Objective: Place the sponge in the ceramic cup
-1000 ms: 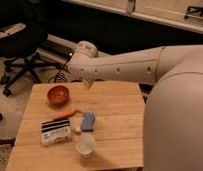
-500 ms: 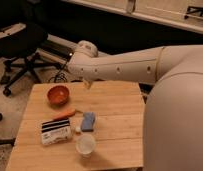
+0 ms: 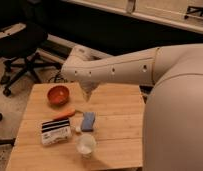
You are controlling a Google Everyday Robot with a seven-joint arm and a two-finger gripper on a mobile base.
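Camera view, looking down on my work surface, a wooden table [image 3: 120, 112]. Clock directions are read in the picture with the sponge as the dial's centre.

(a) The arm [image 3: 125, 67], pale and thick, enters from 3 o'clock and reaches leftward above the table's far edge. The gripper [image 3: 88, 90] hangs from its wrist end, pointing down, at 12 o'clock from the sponge and apart from it. I cannot tell whether it is open or closed; I see nothing in it.

(b) The sponge [image 3: 88, 121], a small blue block, lies flat on the table, at about the table's middle, its long side running roughly 12 to 6.

(c) The ceramic cup [image 3: 86, 145], white and round, stands upright at 6 o'clock from the sponge, near it but not touching, close to the table's near edge. Its mouth faces up.

(d) An orange-red bowl [image 3: 58, 95] sits at 10 o'clock, well apart from the sponge.

(e) A white packet with black stripes [image 3: 56, 132] lies at 8 o'clock, just beside the sponge; a slim orange object [image 3: 64, 114] lies along its far edge.

(f) A black office chair [image 3: 20, 45] stands on the floor beyond the table's far left corner.
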